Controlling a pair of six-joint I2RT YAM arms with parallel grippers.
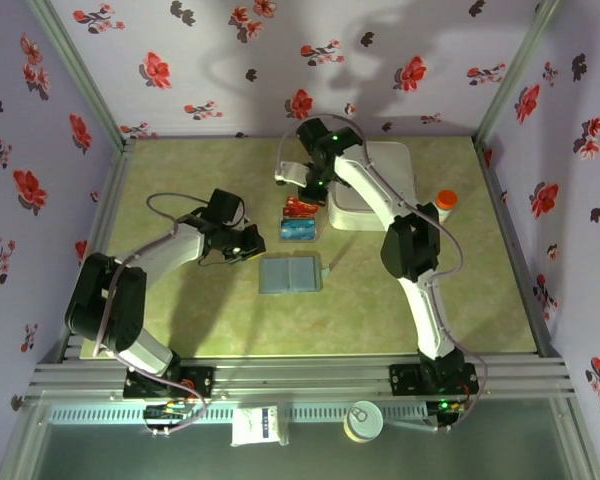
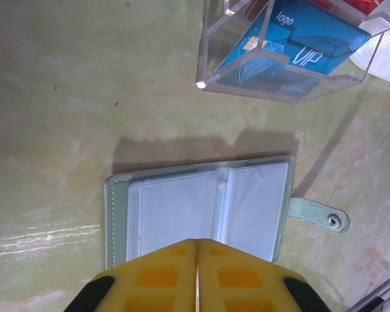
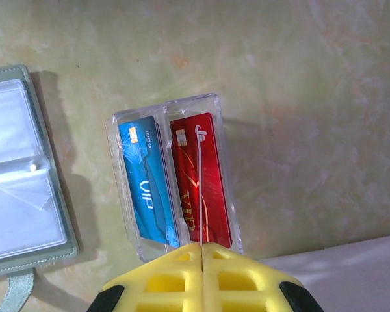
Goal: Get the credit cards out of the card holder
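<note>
Cards (image 3: pixel 209 188) in clear box (image 3: pixel 227 175) beside wallet (image 3: pixel 19 195)

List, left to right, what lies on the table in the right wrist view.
Open grey-green bifold card holder → clear plastic box, holding blue plastic card then red plastic card → white box corner.

Left gripper (image 2: pixel 197 246) closed, pointing down; right gripper (image 3: pixel 200 250) closed, pointing down
</note>
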